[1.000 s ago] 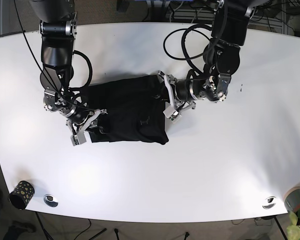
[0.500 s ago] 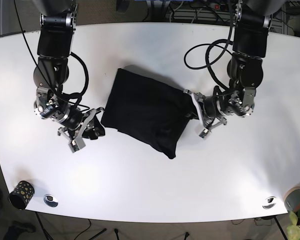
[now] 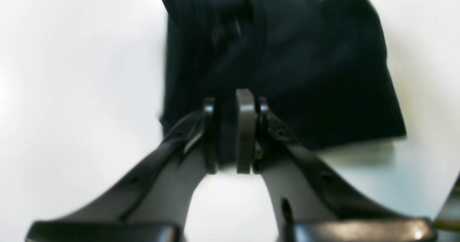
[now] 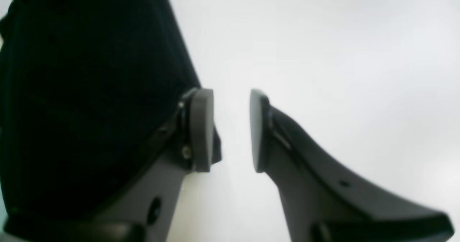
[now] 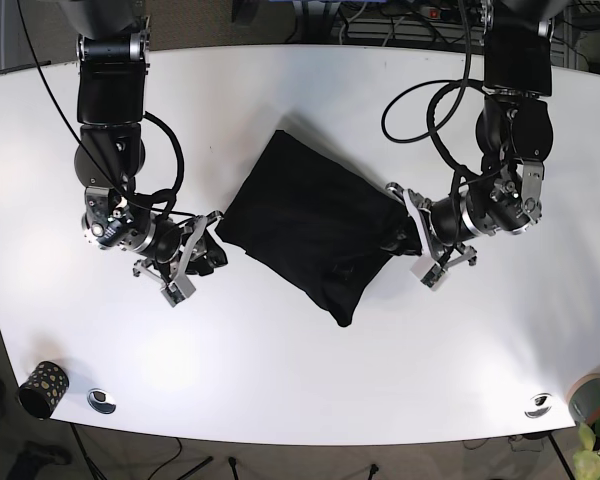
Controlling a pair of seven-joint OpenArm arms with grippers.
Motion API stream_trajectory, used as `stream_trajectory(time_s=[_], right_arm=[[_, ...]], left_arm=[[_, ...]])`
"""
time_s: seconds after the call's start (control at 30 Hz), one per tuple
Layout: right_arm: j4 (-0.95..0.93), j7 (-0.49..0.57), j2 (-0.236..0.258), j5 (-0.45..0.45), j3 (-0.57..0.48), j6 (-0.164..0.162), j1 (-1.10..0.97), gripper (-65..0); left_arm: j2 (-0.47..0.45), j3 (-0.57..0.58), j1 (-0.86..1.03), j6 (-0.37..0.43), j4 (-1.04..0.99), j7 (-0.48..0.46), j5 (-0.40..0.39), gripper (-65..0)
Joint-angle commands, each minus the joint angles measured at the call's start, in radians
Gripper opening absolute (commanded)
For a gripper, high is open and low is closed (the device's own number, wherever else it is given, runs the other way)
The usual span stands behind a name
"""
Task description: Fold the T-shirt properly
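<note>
A white table [image 5: 300, 380] holds a folded black T-shirt [image 5: 315, 225] at its centre, with dark floor past the edges. The left gripper [image 3: 233, 130] pinches the shirt's edge, blurred; the right gripper [image 4: 230, 130] sits spread beside the shirt, apparently empty.

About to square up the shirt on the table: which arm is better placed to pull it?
Left, probably. The left gripper is shut on the shirt's edge, while the right gripper is open beside the cloth, holding nothing.
</note>
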Motion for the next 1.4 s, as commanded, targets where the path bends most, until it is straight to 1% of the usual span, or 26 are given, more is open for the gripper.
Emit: stream_trajectory(time_s=[0.0,0.1,0.2,0.3,0.37,0.47,0.5,0.53,0.57,0.63,0.7,0.87,0.97,1.03,1.13,1.23,1.37], right_arm=[[-0.015,0.050,0.009,0.013,-0.008,0.006,0.020,-49.6],[-0.034,0.080,0.009,0.013,-0.034,0.006,-0.005,-49.6],[0.012,0.082,0.009,0.024,-0.072,0.006,-0.057,-49.6],[0.104,0.082,0.008,0.024,-0.120,0.004,-0.128,-49.6],[0.144,0.079,0.006,0.027,-0.140,0.004,-0.158,-49.6],[0.186,0.037,-0.032,0.020,-0.164,0.004,-0.195,-49.6],[0.198,0.019,-0.050,0.016,-0.164,0.004,-0.206,-49.6],[0.204,0.010,-0.063,0.016,-0.164,0.004,-0.213,-49.6],[0.212,-0.004,-0.086,0.016,-0.166,0.005,-0.226,-49.6],[0.238,-0.023,-0.123,0.016,-0.178,0.006,-0.247,-49.6],[0.273,-0.038,-0.146,0.016,-0.203,0.006,-0.266,-49.6],[0.387,-0.084,-0.150,0.027,-0.245,0.006,-0.290,-49.6],[0.466,-0.110,-0.150,0.027,-0.238,0.006,-0.299,-49.6],[0.499,-0.116,-0.147,0.027,-0.206,0.006,-0.296,-49.6],[0.509,-0.118,-0.150,0.027,-0.170,0.006,-0.261,-49.1],[0.476,-0.118,-0.156,0.028,-0.170,0.006,-0.215,-49.1],[0.413,-0.118,-0.212,0.027,-0.172,0.006,-0.160,-49.1]], left_arm=[[-0.005,-0.006,-0.004,0.001,0.027,-0.019,-0.017,-57.6],[-0.005,-0.008,0.019,0.001,0.027,-0.019,-0.017,-57.5],[-0.001,-0.008,0.036,0.001,0.027,-0.019,-0.018,-56.7],[0.026,-0.009,0.047,0.003,0.027,-0.019,-0.017,-51.7],[0.035,-0.009,0.047,0.006,0.027,-0.019,-0.017,-49.9],[0.038,-0.008,0.047,0.066,0.027,-0.019,-0.017,-48.7],[0.038,-0.004,0.047,0.094,0.027,-0.019,-0.015,-48.6],[0.038,-0.003,0.047,0.104,0.027,-0.019,-0.015,-48.6],[0.038,-0.003,0.047,0.120,0.027,-0.019,-0.015,-48.6],[0.038,-0.003,0.047,0.124,0.027,-0.019,-0.015,-48.6],[0.038,-0.006,0.047,0.124,0.027,-0.019,-0.017,-48.6],[0.032,-0.009,0.053,0.126,0.027,-0.019,-0.017,-48.7],[0.029,-0.015,0.071,0.127,0.027,-0.020,-0.017,-48.9],[0.022,-0.035,0.080,0.127,0.027,-0.020,-0.017,-49.0],[0.020,-0.083,0.116,0.124,0.027,-0.022,-0.017,-49.2],[0.022,-0.139,0.143,0.123,0.027,-0.022,-0.021,-49.2],[0.022,-0.181,0.189,0.121,0.027,-0.022,-0.023,-49.2]])
